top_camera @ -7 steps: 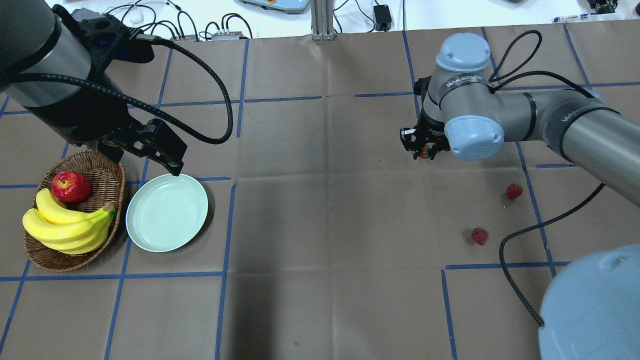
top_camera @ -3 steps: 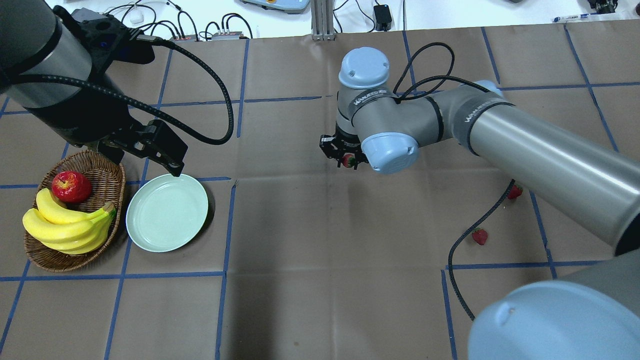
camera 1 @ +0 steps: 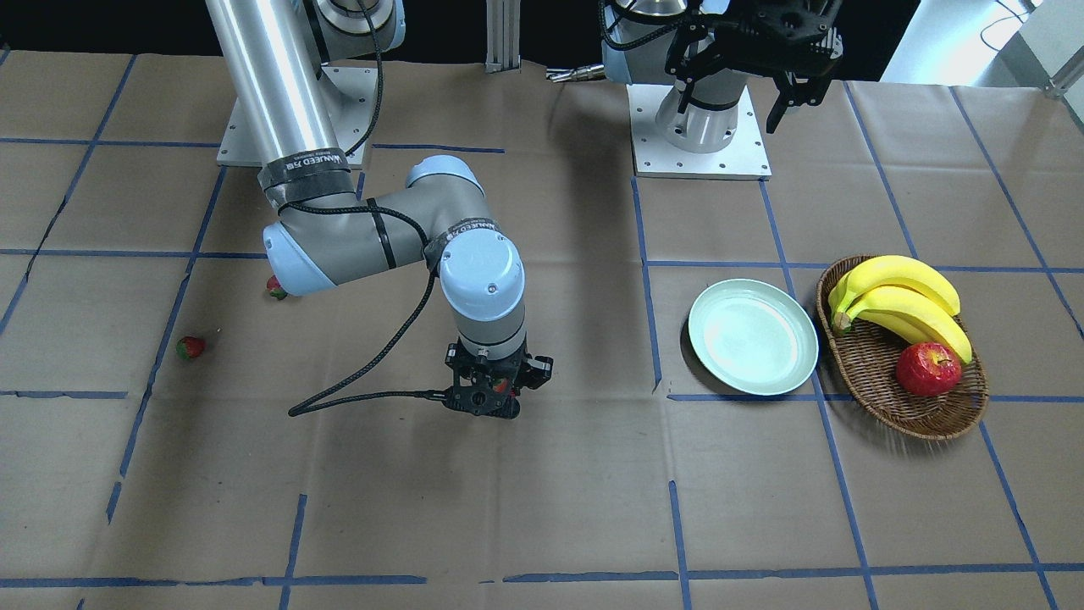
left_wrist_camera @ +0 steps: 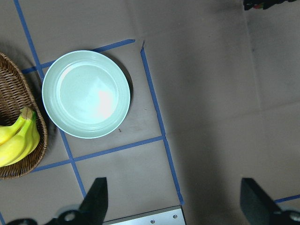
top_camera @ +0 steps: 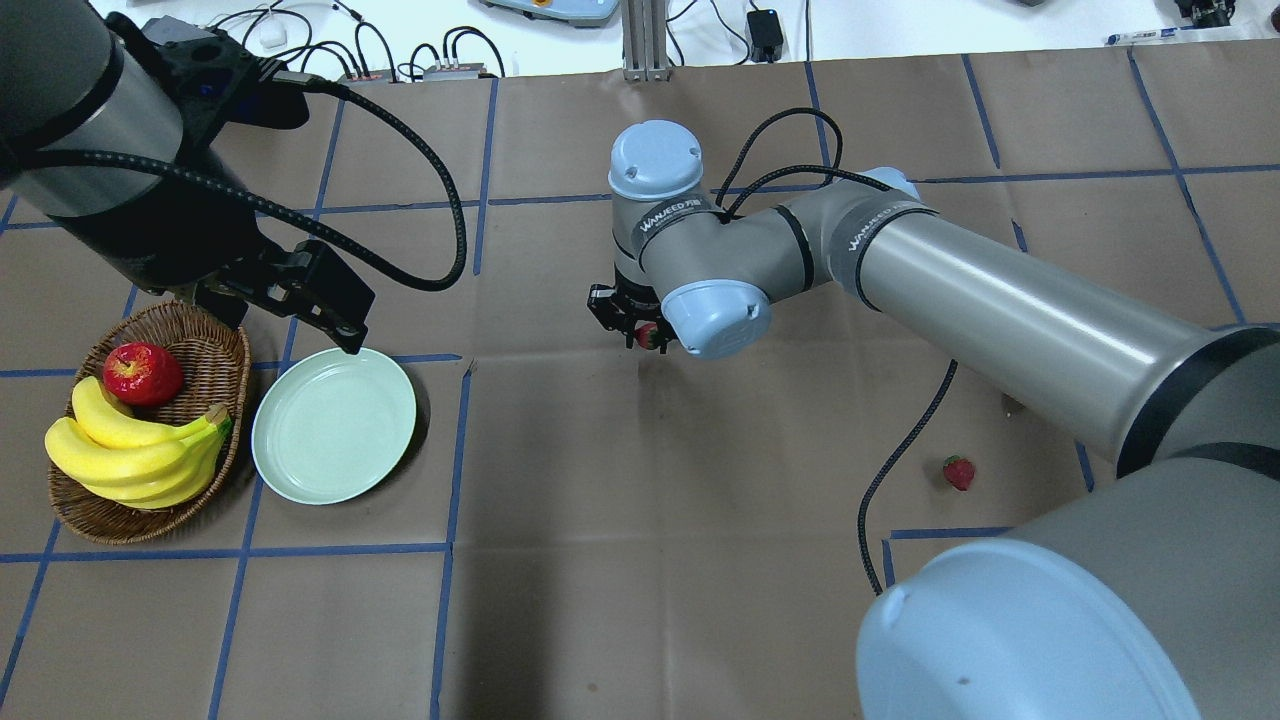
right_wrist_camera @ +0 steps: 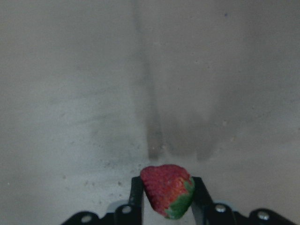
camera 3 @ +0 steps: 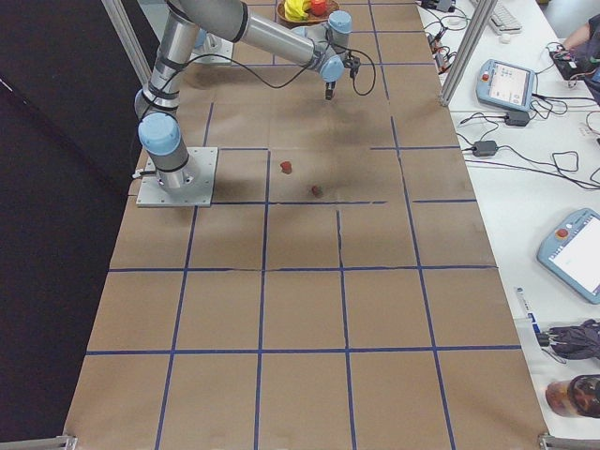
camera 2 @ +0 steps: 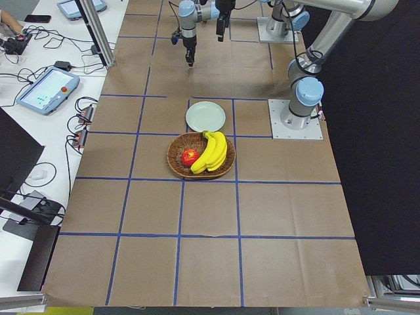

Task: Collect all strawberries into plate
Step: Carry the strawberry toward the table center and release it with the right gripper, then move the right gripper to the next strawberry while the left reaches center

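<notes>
My right gripper point(top_camera: 641, 335) is shut on one strawberry point(right_wrist_camera: 167, 189) and holds it just above the brown paper near the table's middle; it also shows in the front view point(camera 1: 498, 390). Two more strawberries point(camera 1: 190, 346) point(camera 1: 276, 288) lie on the paper on the robot's right side. In the overhead view one of them point(top_camera: 958, 472) shows and the arm hides the other. The mint-green plate point(top_camera: 334, 425) sits beside the basket and holds nothing. My left gripper point(top_camera: 295, 326) is open and empty, hovering high above the table on my side of the plate.
A wicker basket point(top_camera: 232, 352) with bananas point(top_camera: 135, 455) and a red apple point(top_camera: 142, 372) stands just left of the plate. The right arm's black cable point(top_camera: 890, 470) hangs down over the paper. Blue tape lines grid the brown paper.
My right arm has swept from the table's right side toward the middle, carrying the strawberry toward the plate's side. The left arm has not moved.
</notes>
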Tool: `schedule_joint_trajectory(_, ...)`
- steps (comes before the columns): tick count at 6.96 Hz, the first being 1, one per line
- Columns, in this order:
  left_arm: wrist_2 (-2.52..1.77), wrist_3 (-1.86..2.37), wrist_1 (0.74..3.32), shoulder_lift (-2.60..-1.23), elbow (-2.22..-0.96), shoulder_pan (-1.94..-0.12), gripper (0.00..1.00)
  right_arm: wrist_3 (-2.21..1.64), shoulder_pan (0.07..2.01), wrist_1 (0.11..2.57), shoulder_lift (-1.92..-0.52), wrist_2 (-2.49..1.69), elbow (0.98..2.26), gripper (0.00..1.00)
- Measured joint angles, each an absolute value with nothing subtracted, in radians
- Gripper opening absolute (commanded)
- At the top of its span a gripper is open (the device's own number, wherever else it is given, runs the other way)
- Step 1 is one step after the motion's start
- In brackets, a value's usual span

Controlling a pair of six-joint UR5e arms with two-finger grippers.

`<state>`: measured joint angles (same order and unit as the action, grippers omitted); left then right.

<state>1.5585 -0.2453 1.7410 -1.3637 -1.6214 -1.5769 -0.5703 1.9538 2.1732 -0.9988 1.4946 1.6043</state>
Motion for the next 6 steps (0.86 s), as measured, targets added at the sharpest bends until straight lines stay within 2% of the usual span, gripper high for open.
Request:
schedule_joint_trajectory(3,1.559,-0.246,1.741,-1.364,-1.621,-1.577,1.0,-0.545,1.922,2.121,-1.037,1.491,1.595,1.0)
schedule_joint_trajectory(6,1.561,-0.244,1.742,-1.362,-1.621,-1.577,1.0,-0.297,1.752,1.901,-1.214,1.526,1.625,1.0)
